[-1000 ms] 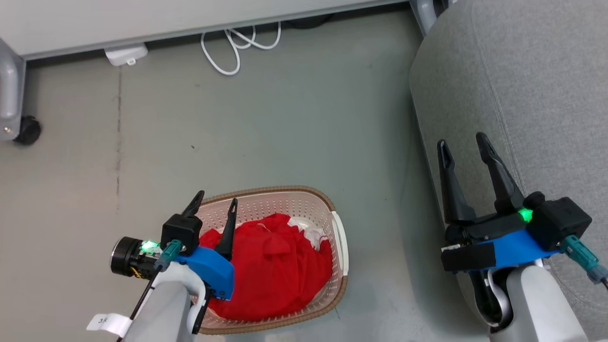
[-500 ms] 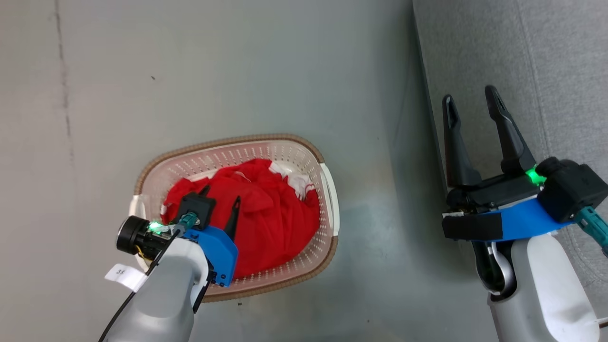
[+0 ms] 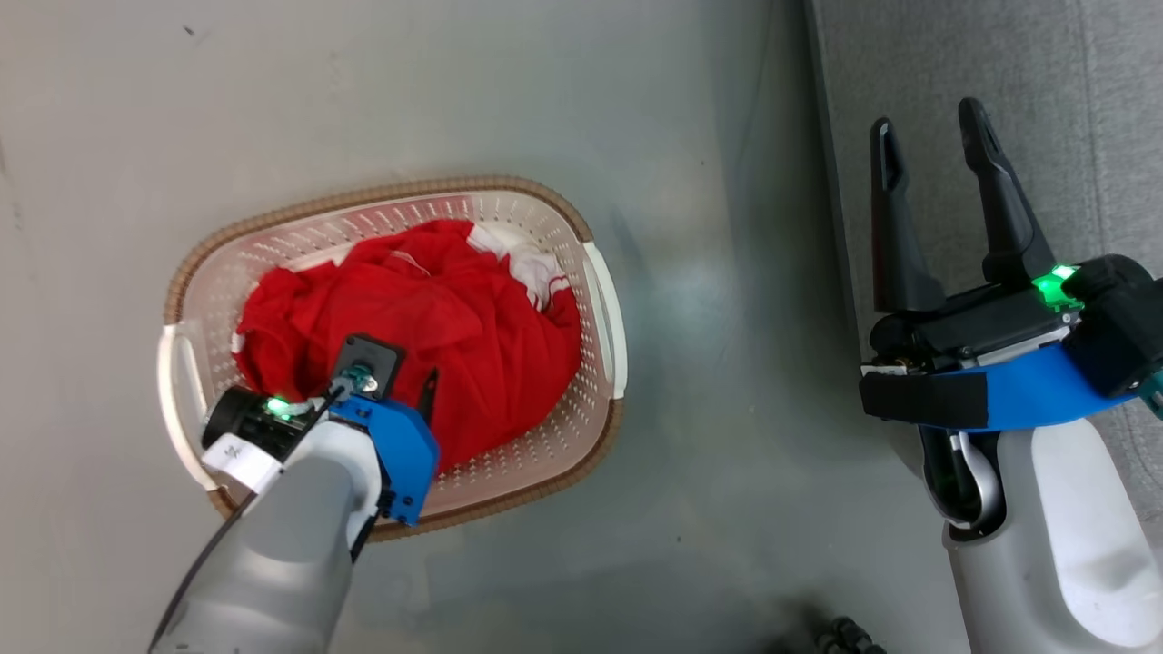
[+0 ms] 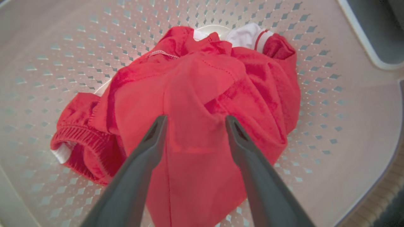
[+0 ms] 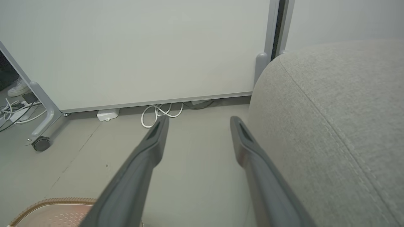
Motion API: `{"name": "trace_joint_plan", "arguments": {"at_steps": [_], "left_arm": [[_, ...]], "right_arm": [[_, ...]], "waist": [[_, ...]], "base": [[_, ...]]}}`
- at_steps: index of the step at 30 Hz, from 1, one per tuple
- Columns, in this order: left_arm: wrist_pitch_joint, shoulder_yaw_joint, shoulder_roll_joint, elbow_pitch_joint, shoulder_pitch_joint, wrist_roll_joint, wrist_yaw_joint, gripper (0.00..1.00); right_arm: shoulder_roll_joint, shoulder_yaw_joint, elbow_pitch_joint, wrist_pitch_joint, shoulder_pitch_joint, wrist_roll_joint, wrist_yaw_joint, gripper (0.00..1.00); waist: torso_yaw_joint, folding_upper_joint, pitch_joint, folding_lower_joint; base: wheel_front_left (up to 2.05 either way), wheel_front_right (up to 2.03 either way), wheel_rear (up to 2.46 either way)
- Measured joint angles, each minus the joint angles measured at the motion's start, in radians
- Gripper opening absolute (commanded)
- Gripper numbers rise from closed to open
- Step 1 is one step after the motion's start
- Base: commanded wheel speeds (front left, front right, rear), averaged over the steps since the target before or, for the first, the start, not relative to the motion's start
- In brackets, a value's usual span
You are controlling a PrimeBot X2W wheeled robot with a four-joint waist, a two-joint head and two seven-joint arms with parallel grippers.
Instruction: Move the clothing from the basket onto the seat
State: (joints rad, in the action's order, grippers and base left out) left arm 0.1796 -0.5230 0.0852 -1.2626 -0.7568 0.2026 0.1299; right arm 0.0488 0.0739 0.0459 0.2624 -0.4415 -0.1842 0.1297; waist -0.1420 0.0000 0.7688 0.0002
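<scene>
Shift since earlier: head camera has tipped down toward the basket (image 3: 363, 193); left pincer (image 4: 195, 121) has sunk lower, its tips still above the cloth
Clothing (image 3: 436, 300): red heap with white trim, bunched inside the basket; none on the seat (image 3: 1045, 73) yet
Step in hand: first grasp, as judged; best to press both tips into the raised central fold, close on a thick gather rather than a thin skin, then lift straight up clear of the rim
Left pincer: wide, holding nothing; fingers straddle that fold
Left arm: forearm rises from lower left; wrist bent steeply down into the basket
Right pincer (image 3: 927, 123): wide, empty; held over the seat's edge, well apart from the basket
</scene>
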Motion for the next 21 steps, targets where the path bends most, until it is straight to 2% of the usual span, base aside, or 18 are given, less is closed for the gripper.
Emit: {"name": "trace_joint_plan", "arguments": {"at_steps": [3, 9, 21], "left_arm": [[-0.035, -0.012, 0.016, -0.011, -0.024, -0.001, 0.0, 1.0], [-0.095, -0.031, 0.032, -0.021, -0.082, -0.016, -0.041, 1.0], [-0.136, -0.056, 0.01, -0.025, -0.153, -0.01, -0.043, 1.0]], "right_arm": [[0.0, -0.001, -0.014, 0.0, -0.007, 0.0, 0.0, 1.0], [0.0, -0.003, -0.048, 0.0, -0.029, 0.0, 0.0, 1.0], [0.0, -0.004, -0.096, 0.0, -0.043, -0.011, 0.0, 1.0]], "waist": [[-0.007, 0.0, 0.04, 0.0], [-0.018, 0.0, 0.129, 0.0], [-0.025, 0.0, 0.239, 0.0]], "base": [[0.0, 0.0, 0.0], [0.0, 0.0, 0.0], [0.0, 0.0, 0.0]]}}
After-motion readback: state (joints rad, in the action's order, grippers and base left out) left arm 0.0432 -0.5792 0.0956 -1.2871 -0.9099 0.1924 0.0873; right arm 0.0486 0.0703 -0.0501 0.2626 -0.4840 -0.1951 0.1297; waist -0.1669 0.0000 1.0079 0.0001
